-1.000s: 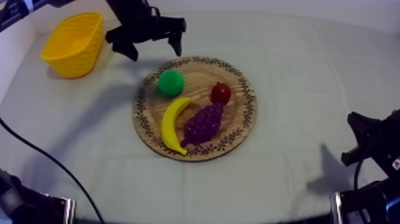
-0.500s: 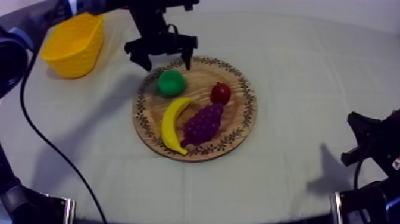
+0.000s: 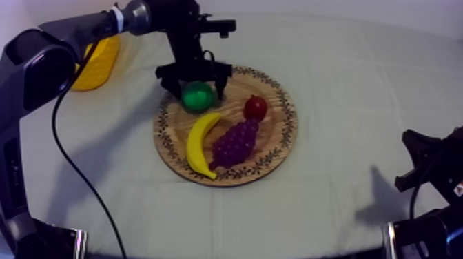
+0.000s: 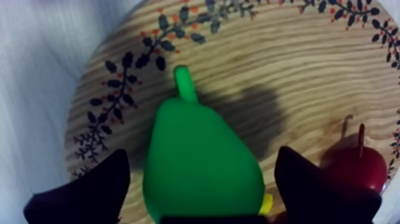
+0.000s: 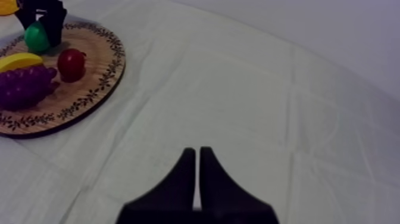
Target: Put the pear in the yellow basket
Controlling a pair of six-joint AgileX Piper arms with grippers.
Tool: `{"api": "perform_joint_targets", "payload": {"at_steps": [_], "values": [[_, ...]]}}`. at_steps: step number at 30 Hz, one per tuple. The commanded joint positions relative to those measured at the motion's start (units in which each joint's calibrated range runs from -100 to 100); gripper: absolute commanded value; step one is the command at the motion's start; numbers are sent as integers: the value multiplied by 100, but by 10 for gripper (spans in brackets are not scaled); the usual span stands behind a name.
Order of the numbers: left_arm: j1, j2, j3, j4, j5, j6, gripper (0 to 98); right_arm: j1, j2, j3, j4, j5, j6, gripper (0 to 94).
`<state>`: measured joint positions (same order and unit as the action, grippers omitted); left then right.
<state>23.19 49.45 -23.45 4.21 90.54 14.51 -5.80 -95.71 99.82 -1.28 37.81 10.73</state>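
The green toy pear point(image 3: 198, 96) lies on the round wooden board with a patterned rim point(image 3: 286, 131), in the part of the board nearest the yellow basket point(image 3: 98, 65). The left gripper point(image 3: 195, 83) is down over the pear with its two black fingers spread apart, one on each side of the fruit. In the left wrist view the pear point(image 4: 199, 161) sits between the fingers point(image 4: 89, 196). A thin strip of board point(image 4: 286, 65) shows on either side of it, so the fingers flank it without pressing on it. The pear's stalk points towards the board's rim, away from the base of the gripper.

The small red fruit point(image 3: 255, 107) is just beyond one finger, near the pear but apart from it. The yellow toy banana point(image 3: 200, 144) and the purple bunch of grapes point(image 3: 235, 142) lie side by side on the nearer half of the board. The basket stands off the board on the grey-white cloth point(image 3: 358, 83), partly behind the left arm.

The right gripper point(image 5: 197, 152) hangs over bare cloth well away from the board, its fingers pressed together in a narrow wedge with nothing between them.
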Motion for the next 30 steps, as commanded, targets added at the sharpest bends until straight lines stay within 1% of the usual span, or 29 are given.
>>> {"api": "perform_joint_targets", "payload": {"at_steps": [1,3,8,12,20,30], "values": [[-17,45,-5,1,16,-2,847,-2,-4,-5,-1,2,-1,4],[-30,90,-7,0,44,-4,798,-2,-4,-5,-1,2,-1,4],[-44,161,15,-9,81,-19,623,-2,-4,-5,-1,2,-1,4],[-30,149,86,-16,76,-20,540,-2,-4,-5,-1,2,-1,4],[32,-277,359,-26,50,-19,470,-2,-4,-5,-1,2,-1,4],[-27,-1681,659,-62,278,-25,460,-2,-4,-5,-1,2,-1,4]]}}
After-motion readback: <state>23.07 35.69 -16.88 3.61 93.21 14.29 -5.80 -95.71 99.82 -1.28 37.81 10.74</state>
